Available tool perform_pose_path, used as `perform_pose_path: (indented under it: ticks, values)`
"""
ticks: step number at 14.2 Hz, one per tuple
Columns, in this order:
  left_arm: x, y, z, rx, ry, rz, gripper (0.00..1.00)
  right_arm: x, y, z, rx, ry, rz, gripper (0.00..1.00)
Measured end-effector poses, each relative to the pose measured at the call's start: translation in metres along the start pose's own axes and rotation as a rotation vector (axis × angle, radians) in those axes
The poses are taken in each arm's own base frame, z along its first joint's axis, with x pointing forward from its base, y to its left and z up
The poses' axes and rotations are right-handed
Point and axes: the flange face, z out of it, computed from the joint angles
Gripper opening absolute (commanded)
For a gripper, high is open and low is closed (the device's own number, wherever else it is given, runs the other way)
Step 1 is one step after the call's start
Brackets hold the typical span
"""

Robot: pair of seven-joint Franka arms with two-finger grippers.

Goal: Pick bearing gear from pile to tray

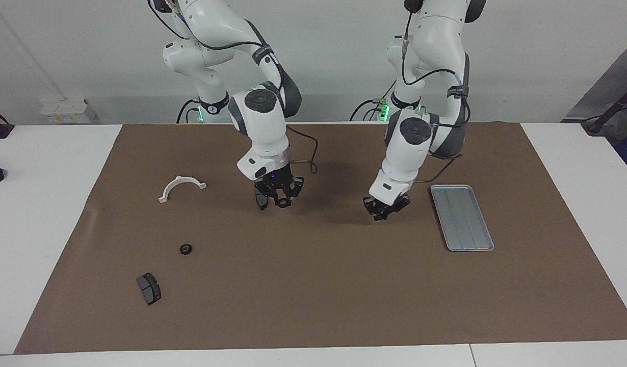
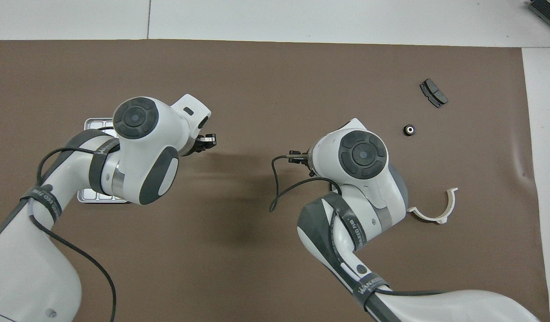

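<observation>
Now, from my console, the right gripper (image 1: 278,200) hangs over the middle of the brown mat (image 1: 313,285), closed on a small dark round bearing gear (image 1: 282,203) at its tips. The gear is clear of the mat. It is too small for me to say which way its bore points. The right arm drops from its base in a bend, the wrist pointing almost straight down. A dark brake pad (image 1: 261,200) lies on the mat just beside that gripper, partly hidden by it.

The left gripper (image 1: 383,211) points down over bare mat just beside the tray (image 1: 461,218), on the tray's edge toward the right arm's end. It is clenched, but I cannot tell whether it is on anything. Its forearm slopes down from the elbow, and in the overhead view it covers most of the tray, leaving only parts of its two ends.

The tray lies flat toward the left arm's end of the table. Its long axis and grooves run away from the robots, skewed a little.

The rest of the pile sits toward the right arm's end. A white half-ring (image 1: 182,184) lies flat, its arch toward the robots and its open side facing away. Farther from the robots lies a second gear (image 1: 186,248), flat, with its pale centre facing up in the overhead view. Farther still lies another brake pad (image 1: 149,288), its long axis slanted.
</observation>
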Motion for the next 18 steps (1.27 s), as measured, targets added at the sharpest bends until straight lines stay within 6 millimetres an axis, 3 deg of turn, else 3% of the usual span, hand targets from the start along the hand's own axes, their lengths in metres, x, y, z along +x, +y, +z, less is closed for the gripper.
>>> perform_pose_path:
  ticks: [4,8,12,13,15,18]
  values:
    - [0.031,-0.102,0.001,0.024,-0.031,0.009,0.0,-0.004,-0.066,0.011,0.031,0.003,0.02,0.0]
    - [0.045,-0.203,0.0,0.033,-0.067,0.068,0.0,-0.014,-0.139,0.042,0.035,-0.024,0.028,0.0]
    - [0.039,-0.267,0.007,0.031,-0.093,0.13,0.0,-0.037,-0.171,0.073,0.022,-0.033,-0.015,0.02]
    - [0.035,-0.276,0.01,0.029,-0.102,0.141,0.02,-0.039,-0.174,0.074,0.024,-0.031,-0.021,0.11]
    - [0.029,-0.282,0.014,0.027,-0.111,0.152,0.22,-0.045,-0.177,0.078,0.022,-0.034,-0.031,0.31]
    - [0.026,-0.273,0.016,0.025,-0.1,0.167,0.47,-0.052,-0.178,0.084,0.015,-0.041,-0.041,0.87]
